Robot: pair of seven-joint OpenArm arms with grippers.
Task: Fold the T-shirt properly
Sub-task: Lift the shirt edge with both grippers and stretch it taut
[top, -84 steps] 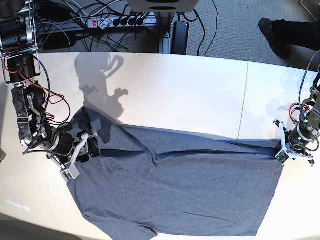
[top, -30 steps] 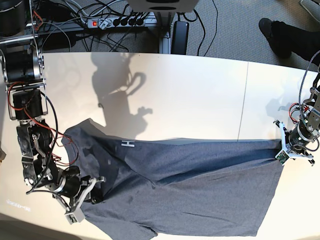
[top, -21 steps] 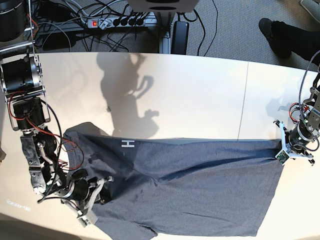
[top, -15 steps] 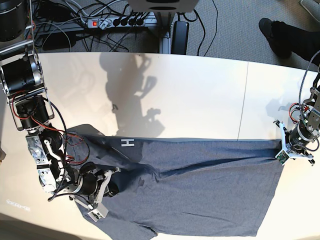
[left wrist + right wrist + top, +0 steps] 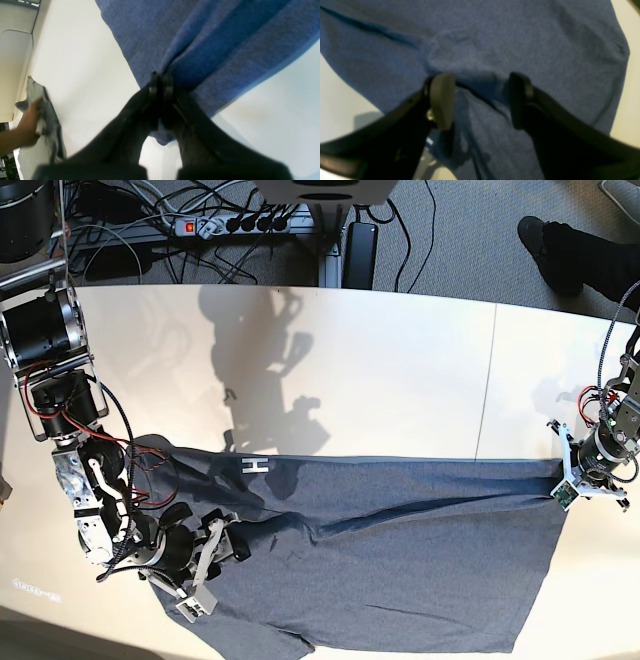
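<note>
- Fabric fills the near edge of the base view: the T-shirt (image 5: 400,560) lies spread flat across the lower half of the white surface (image 5: 380,370), its hem side toward the right of that view and its collar side toward the left.
- The right pincer (image 5: 480,100) sits over the shirt's collar end – its two dark fingers (image 5: 441,100) stand well apart, with cloth showing between them and nothing clamped (a small fold of fabric rises in the gap).
- In the base view the same right pincer (image 5: 215,555) hovers above the cloth at the left, red wires trailing up its arm.
- The left pincer (image 5: 161,86) is pressed closed on a corner of the T-shirt (image 5: 212,37), pleats fanning out from the pinch.
- That left pincer (image 5: 572,480) holds the shirt's top right corner at the surface's right edge, the top hem stretched in a straight line from it.
- A small white "H" mark (image 5: 256,467) shows on the shirt's upper edge.
- Farther back – beyond the surface – lie a power strip (image 5: 240,223) and tangled cables on grey carpet, and a dark shoe (image 5: 545,252) at the upper right.
- The left wrist view catches a person's hand (image 5: 27,122) on a grey cloth (image 5: 50,130) at the far side.
</note>
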